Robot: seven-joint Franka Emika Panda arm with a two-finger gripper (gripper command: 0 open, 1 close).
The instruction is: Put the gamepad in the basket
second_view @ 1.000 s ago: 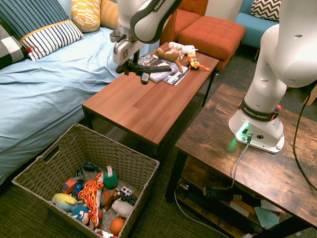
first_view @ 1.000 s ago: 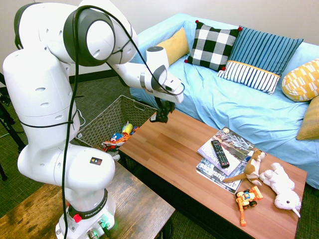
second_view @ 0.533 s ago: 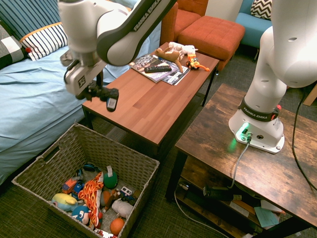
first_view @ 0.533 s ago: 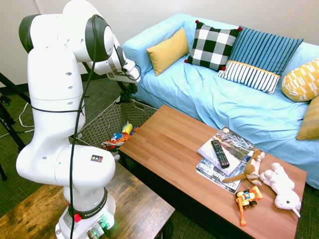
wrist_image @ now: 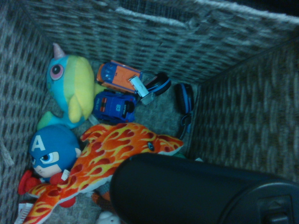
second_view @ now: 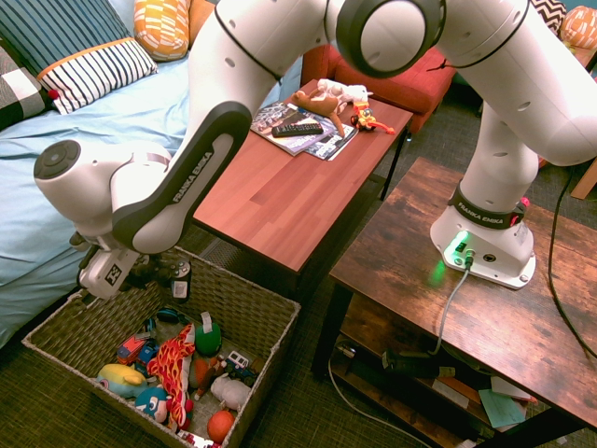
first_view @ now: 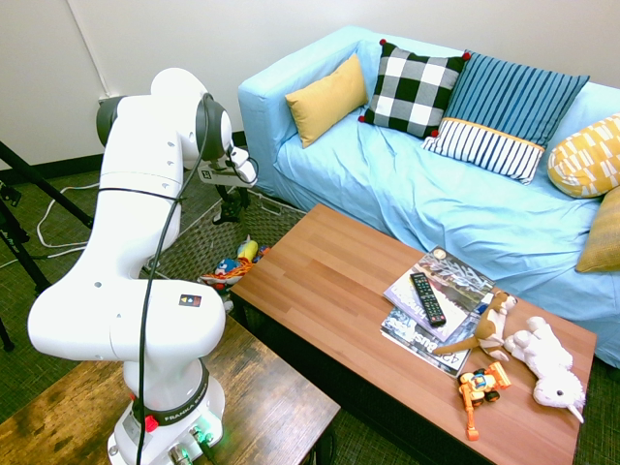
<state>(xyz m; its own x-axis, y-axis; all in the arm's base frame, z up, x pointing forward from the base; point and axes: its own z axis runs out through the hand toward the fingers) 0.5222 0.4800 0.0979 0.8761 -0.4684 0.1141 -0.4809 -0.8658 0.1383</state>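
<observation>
Here the tool [second_view: 166,277] grips the gamepad [second_view: 177,278], one horn hanging downward over the basket [second_view: 270,322].

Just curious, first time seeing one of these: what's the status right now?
End effector shut on gamepad, above the wicker basket. Gamepad not yet released. Toys below, flame-patterned plush among them.

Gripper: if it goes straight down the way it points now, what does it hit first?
Likely the toys in the basket. The gripper holds the gamepad over the basket's open top, pointing down. The wrist view shows the orange flame plush directly beneath the gamepad; depth is unclear.
</observation>
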